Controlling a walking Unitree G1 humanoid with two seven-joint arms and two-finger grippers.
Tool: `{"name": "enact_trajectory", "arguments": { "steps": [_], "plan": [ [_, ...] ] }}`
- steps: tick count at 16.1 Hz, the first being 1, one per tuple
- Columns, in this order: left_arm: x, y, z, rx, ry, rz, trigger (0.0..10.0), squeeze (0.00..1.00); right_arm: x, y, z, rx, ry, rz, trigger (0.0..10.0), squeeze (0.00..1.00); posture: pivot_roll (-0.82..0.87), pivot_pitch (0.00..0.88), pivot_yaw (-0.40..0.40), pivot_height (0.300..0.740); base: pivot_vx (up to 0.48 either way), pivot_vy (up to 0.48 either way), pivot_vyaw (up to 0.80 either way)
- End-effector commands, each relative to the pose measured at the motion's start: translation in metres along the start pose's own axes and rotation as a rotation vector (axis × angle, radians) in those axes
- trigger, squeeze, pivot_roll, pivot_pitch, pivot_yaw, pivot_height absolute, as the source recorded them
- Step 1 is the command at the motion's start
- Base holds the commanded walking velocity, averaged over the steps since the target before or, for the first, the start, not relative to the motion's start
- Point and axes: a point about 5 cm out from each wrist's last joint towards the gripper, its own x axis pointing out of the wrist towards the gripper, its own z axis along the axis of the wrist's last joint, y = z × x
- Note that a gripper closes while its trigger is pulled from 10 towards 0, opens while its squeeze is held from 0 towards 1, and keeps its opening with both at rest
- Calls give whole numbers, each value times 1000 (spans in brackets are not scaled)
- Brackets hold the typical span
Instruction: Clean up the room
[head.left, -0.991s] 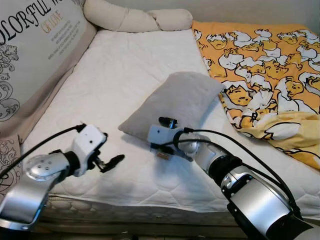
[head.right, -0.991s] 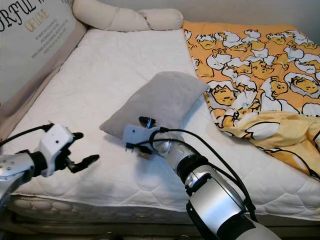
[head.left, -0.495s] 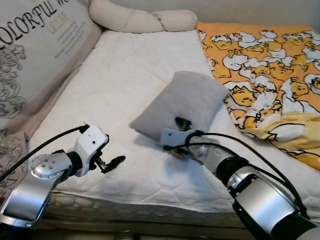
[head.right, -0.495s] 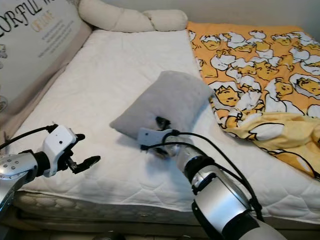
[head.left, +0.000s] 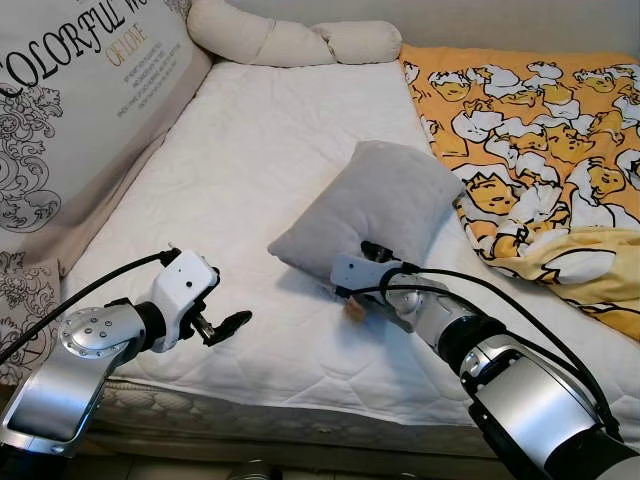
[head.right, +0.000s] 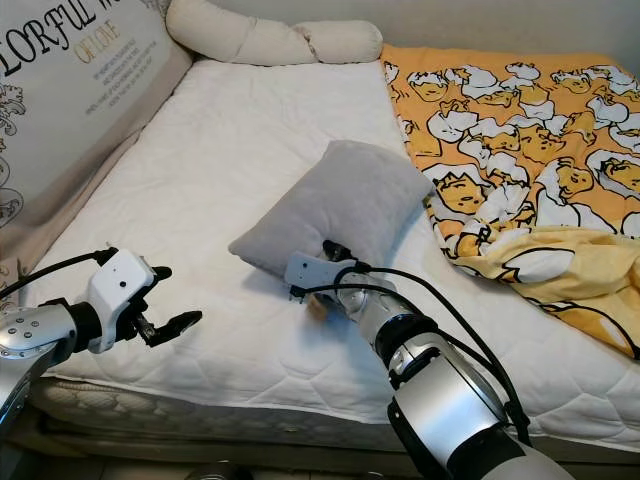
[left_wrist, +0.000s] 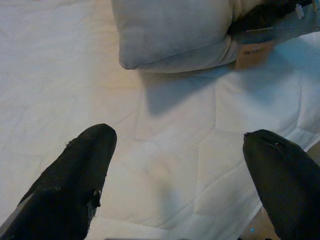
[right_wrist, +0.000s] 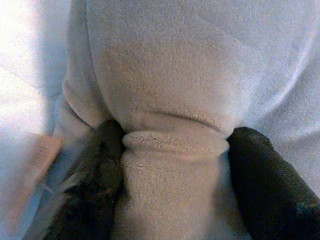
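A grey pillow (head.left: 378, 205) lies tilted in the middle of the white mattress (head.left: 250, 150). My right gripper (head.left: 362, 276) is at its near edge, still wide apart around the pillow's corner; in the right wrist view the two black fingers (right_wrist: 260, 190) are on either side of a fold of grey fabric (right_wrist: 170, 150). A small tan tag (head.left: 353, 309) hangs by the gripper. My left gripper (head.left: 225, 326) hovers open over the mattress's near left part, apart from the pillow (left_wrist: 175, 35).
A large printed cushion (head.left: 70, 110) leans along the left side. A cream bolster (head.left: 290, 40) lies at the head of the bed. An orange cartoon-print blanket (head.left: 545, 150) covers the right side. The mattress's front edge (head.left: 260, 415) is close below my arms.
The camera has shifted, so the whole scene sits further right. My right gripper has closed in on the pillow's near corner and has its fingers around it. The left arm has barely moved.
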Motion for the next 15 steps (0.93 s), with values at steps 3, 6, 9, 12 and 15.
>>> {"name": "enact_trajectory", "arguments": {
  "steps": [3, 6, 9, 12, 15],
  "plan": [
    [3, 0, 1, 6, 3, -6, 10000, 0, -3, -2, -17, 43, 63, -15, 0, 0, 74, 0, 40, 740, 0, 0, 0],
    [5, -1, 1, 5, 3, -9, 10000, 0, -3, -5, -18, 83, 62, -10, 0, 0, 66, 0, 41, 740, 0, 0, 0],
    [7, -2, 1, 6, 2, -15, 10000, 0, -3, -5, -18, 78, 63, 8, 0, 0, 62, 0, 45, 740, 0, 0, 0],
    [10, -1, 2, 10, 3, -20, 10000, 0, -4, -5, -21, 93, 67, 11, 0, 0, 51, 0, 53, 740, 0, 0, 0],
    [12, -3, 1, 9, 1, -27, 10000, 0, -5, -7, -25, 92, 71, 11, 0, 0, 39, 0, 57, 740, 0, 0, 0]
  ]
}}
